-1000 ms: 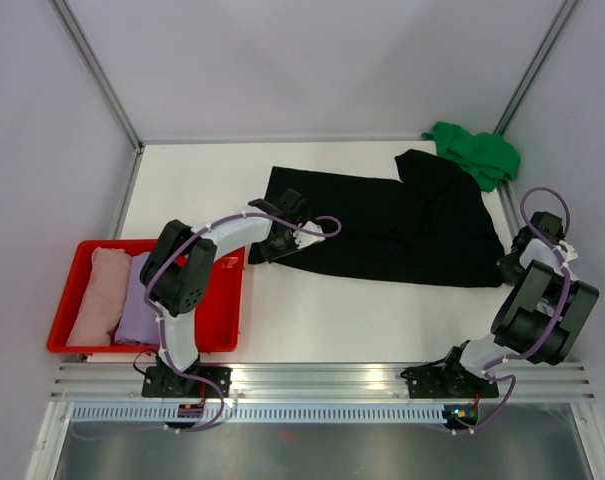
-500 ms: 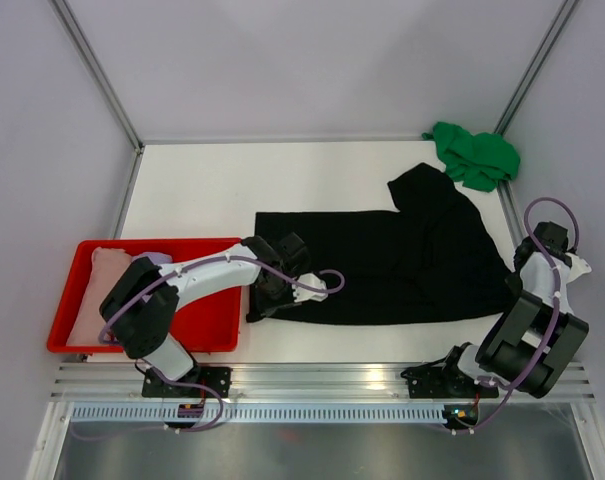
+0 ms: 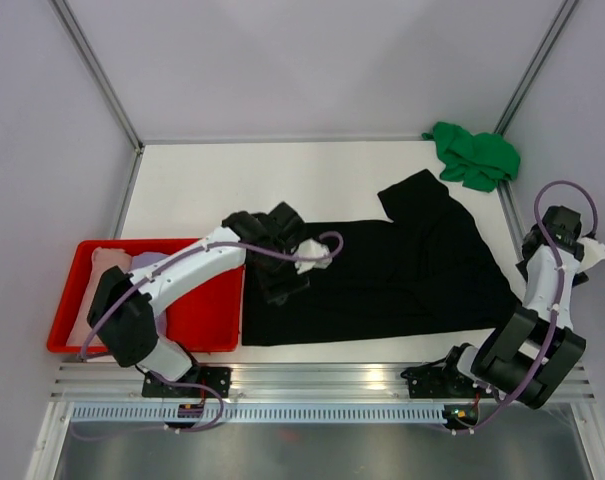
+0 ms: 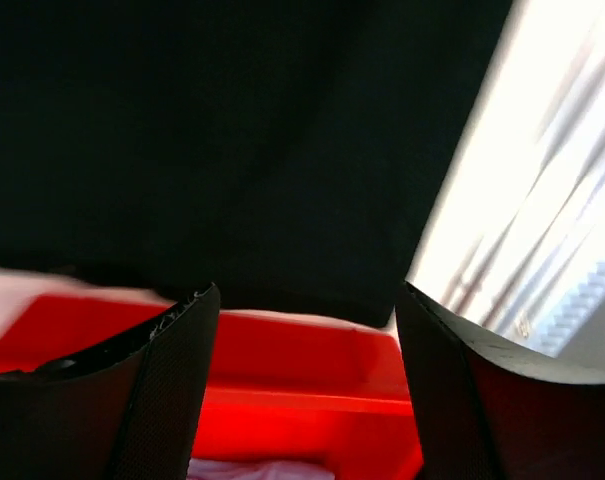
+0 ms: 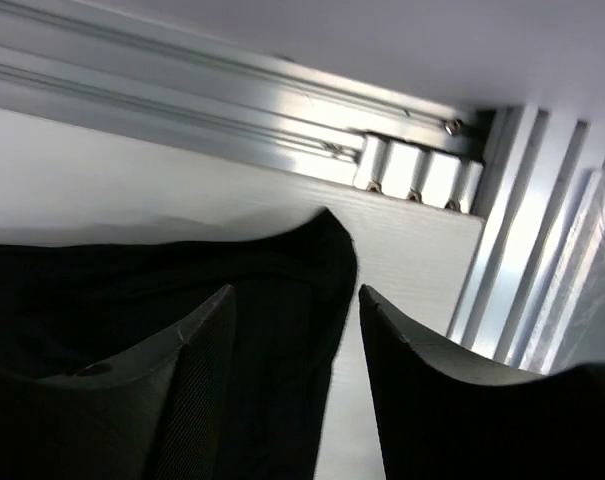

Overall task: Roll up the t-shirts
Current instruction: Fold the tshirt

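Cloth of the black t-shirt (image 3: 402,270) lies spread nearly flat across the middle of the table (image 3: 202,190), running from beside the red tray (image 3: 62,335) at the left of the overhead frame almost to the table's right edge. One flap pokes up toward the upper right. The green t-shirt (image 3: 474,155) sits bunched in the upper right corner, just clear of that flap. In the tray, the pink tee (image 3: 100,260) and the lavender tee (image 3: 152,262) are partly hidden by the left arm.

The left gripper (image 4: 307,300) hangs over the shirt's left end with its jaws apart and nothing between them; its own camera shows black cloth and the tray rim below. The right gripper (image 5: 297,295) is likewise parted and empty, above the shirt's right corner near the aluminium rail.

Judging by the layout, the step in hand is laying the black tee out flat; no rolling has begun on it. The next move likely calls for tucking the stray flap in, then both pincers pinching one edge and turning it over evenly, so the roll does not skew.
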